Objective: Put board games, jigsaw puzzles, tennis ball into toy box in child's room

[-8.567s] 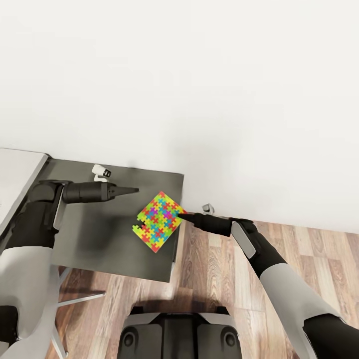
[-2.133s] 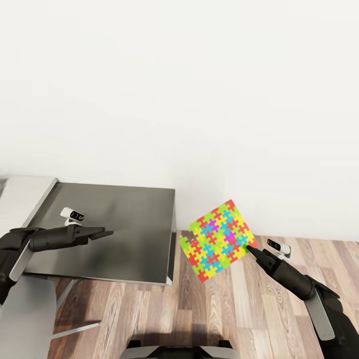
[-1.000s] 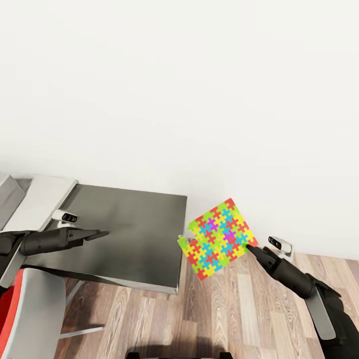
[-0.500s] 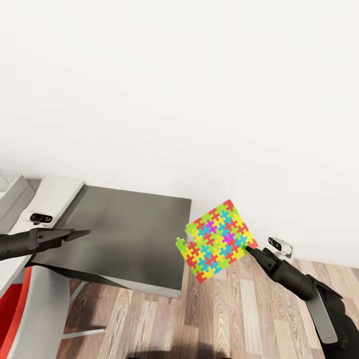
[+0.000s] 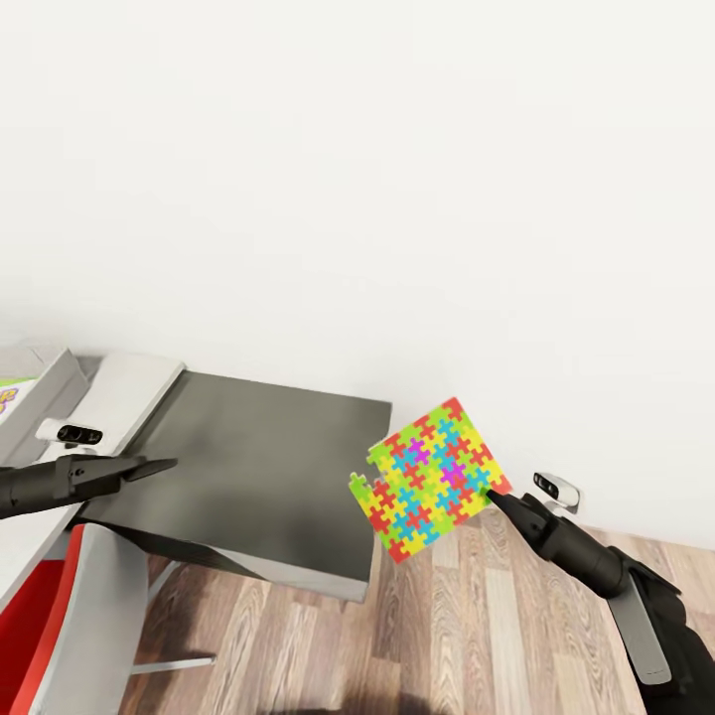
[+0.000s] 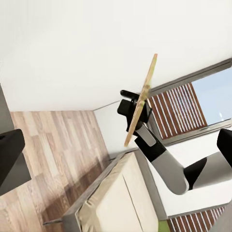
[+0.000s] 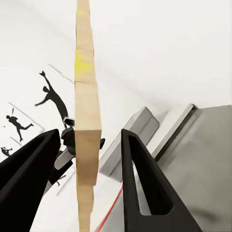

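Off the dark wing's right edge, right gripper pinches jigsaw puzzle by its corner over the floor; left gripper open, holding nothing.

Jigsaw puzzle edge-on between fingers

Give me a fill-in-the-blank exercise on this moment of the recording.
1. The jigsaw puzzle is held by the ______ gripper.
2. The puzzle hangs in the air over the ______ floor, beside the table's dark grey wing.
3. The left gripper carries ______.
4. In the right wrist view, the puzzle shows ______-on between the gripper's fingers.

Missing words: right; wood-plank; nothing; edge
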